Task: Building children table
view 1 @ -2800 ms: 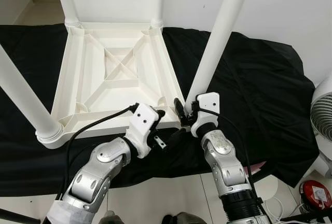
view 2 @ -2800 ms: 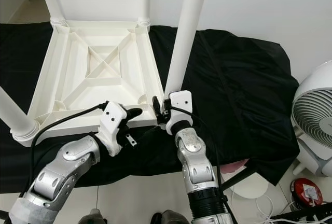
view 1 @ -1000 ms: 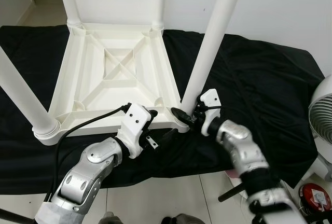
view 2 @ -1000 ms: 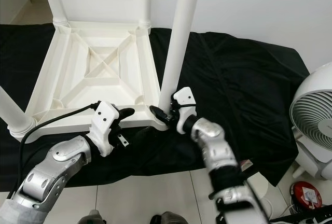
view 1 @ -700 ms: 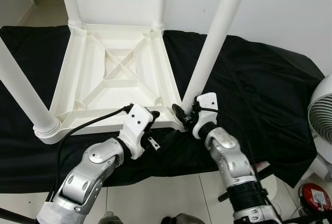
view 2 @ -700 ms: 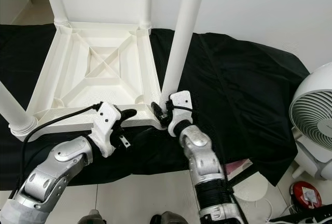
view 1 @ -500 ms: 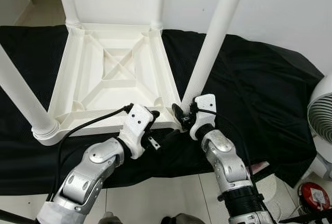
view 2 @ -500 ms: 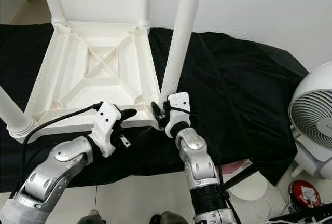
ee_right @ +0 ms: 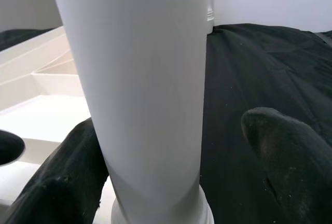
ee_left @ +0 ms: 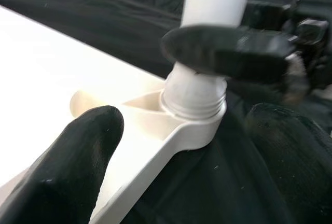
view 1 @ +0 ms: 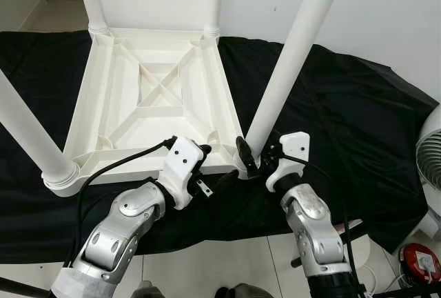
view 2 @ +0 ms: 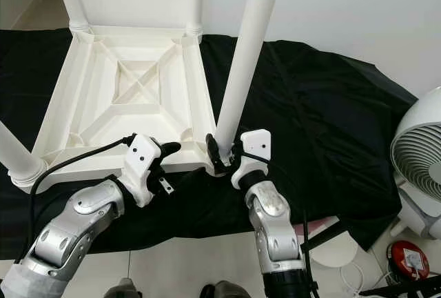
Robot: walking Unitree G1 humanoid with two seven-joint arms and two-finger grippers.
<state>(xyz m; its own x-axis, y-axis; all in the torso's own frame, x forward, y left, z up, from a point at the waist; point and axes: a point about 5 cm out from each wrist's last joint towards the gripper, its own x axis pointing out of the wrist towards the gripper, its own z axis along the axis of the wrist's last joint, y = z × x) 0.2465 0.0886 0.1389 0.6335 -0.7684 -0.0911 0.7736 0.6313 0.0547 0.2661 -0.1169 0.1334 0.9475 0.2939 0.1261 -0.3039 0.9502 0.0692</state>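
Children's table (view 1: 155, 98), upside down on the black cloth (view 1: 344, 125): we are seating the near right leg (view 1: 289, 56).

Eye views: our right gripper (view 1: 256, 162) reaches to the leg's base at the tabletop's near right corner; our left gripper (view 1: 207, 167) hovers open at the near edge. Left wrist view: left fingers (ee_left: 62, 167) spread wide, collar rings showing above the socket, as on the other legs. Right wrist view: right fingers (ee_right: 282, 156) stand apart beside the leg; contact is unclear.

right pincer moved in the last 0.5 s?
Yes, slightly. The right pincer has slid toward the robot's right around the base of the near-right leg, judged against the tabletop's corner socket; the wrist housing sits further right.
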